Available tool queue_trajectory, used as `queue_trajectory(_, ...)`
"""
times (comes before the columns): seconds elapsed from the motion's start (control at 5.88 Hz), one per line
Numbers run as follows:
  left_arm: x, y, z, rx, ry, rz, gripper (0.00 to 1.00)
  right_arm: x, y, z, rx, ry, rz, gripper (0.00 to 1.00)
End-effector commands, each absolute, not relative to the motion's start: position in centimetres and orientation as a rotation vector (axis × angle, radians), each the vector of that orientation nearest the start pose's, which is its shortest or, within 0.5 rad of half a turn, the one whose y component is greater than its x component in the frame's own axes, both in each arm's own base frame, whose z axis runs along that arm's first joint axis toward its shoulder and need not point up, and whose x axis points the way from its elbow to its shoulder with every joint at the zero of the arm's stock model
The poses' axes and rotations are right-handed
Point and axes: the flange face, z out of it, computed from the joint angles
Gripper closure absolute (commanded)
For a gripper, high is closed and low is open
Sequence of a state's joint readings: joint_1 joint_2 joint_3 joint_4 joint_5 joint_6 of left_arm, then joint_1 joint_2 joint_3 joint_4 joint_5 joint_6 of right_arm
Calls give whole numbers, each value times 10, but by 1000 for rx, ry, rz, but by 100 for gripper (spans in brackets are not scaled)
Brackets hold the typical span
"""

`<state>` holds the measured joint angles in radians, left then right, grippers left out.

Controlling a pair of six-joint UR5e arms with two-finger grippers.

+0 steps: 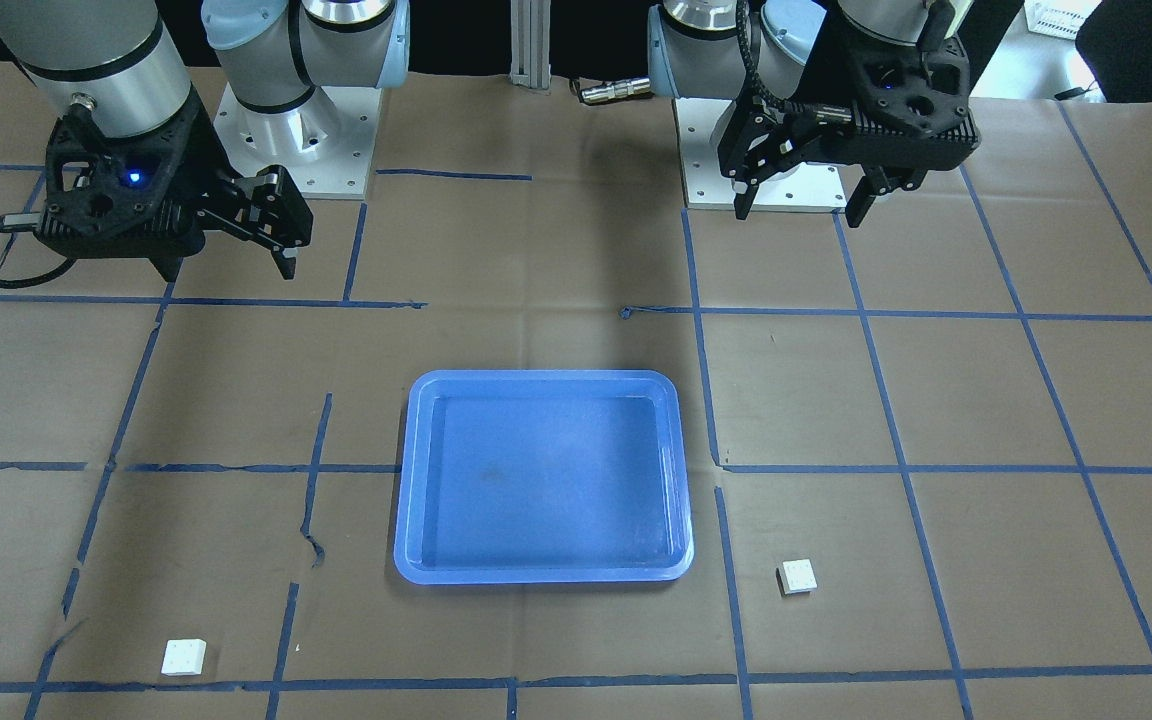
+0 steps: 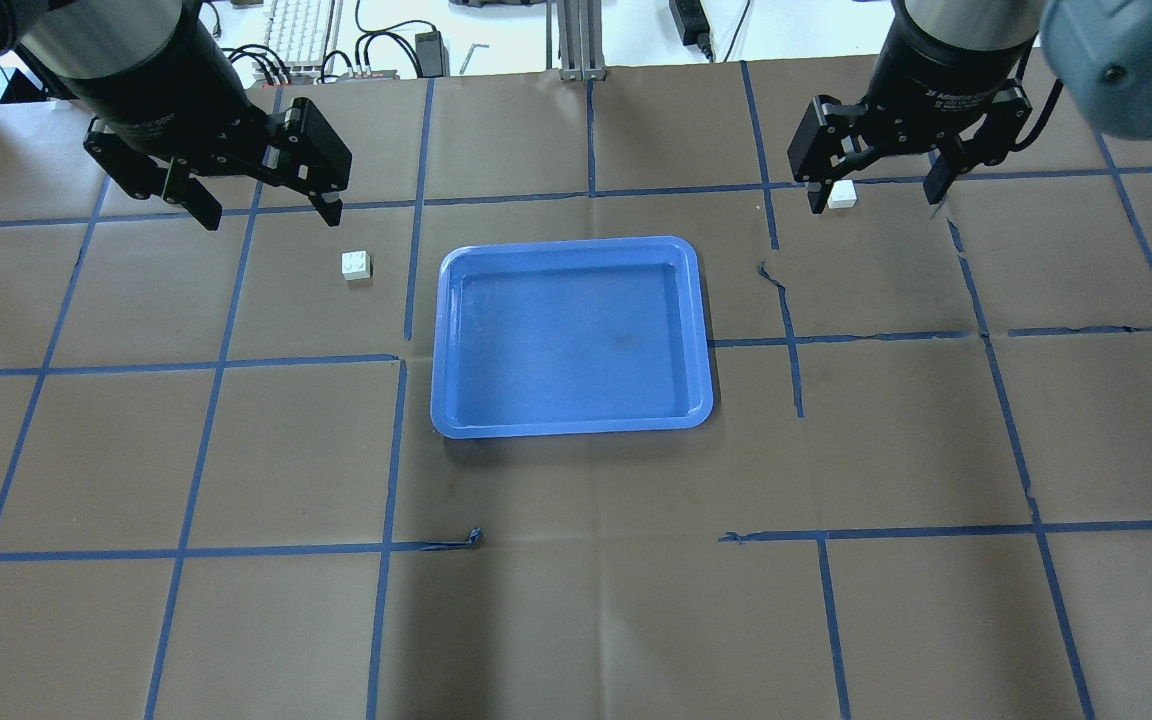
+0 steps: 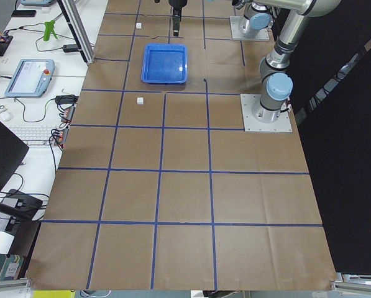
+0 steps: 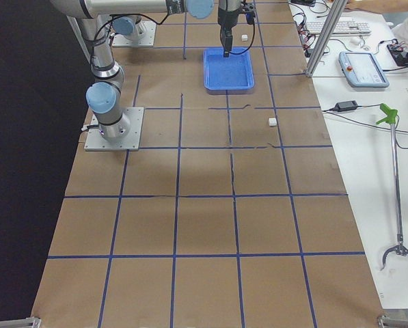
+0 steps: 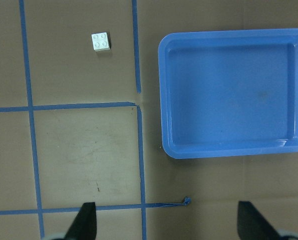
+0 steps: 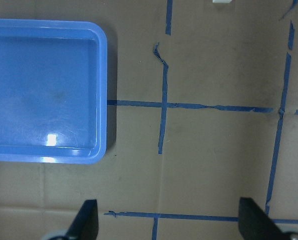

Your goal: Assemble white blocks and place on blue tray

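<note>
The blue tray [image 2: 571,335] lies empty at the table's middle; it also shows in the front view [image 1: 544,478]. One white block [image 2: 356,266] sits on the paper left of the tray, and shows in the left wrist view [image 5: 101,41]. The other white block [image 2: 842,194] sits far right of the tray, at the top edge of the right wrist view [image 6: 222,1]. My left gripper [image 2: 271,213] is open and empty, held above the table. My right gripper [image 2: 876,198] is open and empty, also held above the table.
Brown paper with a blue tape grid covers the table. Both arm bases [image 1: 296,140] stand at the robot's side. A keyboard and cables [image 2: 301,30] lie beyond the far edge. The tape is torn near the tray [image 2: 766,272].
</note>
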<state>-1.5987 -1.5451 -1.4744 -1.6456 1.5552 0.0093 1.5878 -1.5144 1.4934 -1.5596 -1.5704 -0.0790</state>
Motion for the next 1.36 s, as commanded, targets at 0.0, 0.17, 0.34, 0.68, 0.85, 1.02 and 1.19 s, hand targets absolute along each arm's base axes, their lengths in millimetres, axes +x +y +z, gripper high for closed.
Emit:
queue_trajectory(0.0,-140,-491,522,48,3138,-44,0,141,-518,496,-420,3115,-39,0)
queue_trajectory(0.17,-105,-518,473,-57,3149,11,0,142,-529,489,-607,3087,-60,0)
queue_trajectory(0.34,-66,-556,434,-130,3148,-1,0,142,-538,482,-860,3034,-77,0)
queue_trajectory(0.68,-28,-620,362,-176,3137,-86,0,111,-570,456,-1480,2797,-69,0)
queue_trajectory(0.85,-22,-650,306,-173,3133,-123,0,99,-585,457,-1740,2657,-76,0)
queue_trajectory(1.02,-24,-669,253,-163,3130,-171,0,83,-615,451,-1966,2500,-71,0)
queue_trajectory(1.19,-32,-676,215,-139,3138,-151,0,58,-647,449,-2093,2374,-123,0)
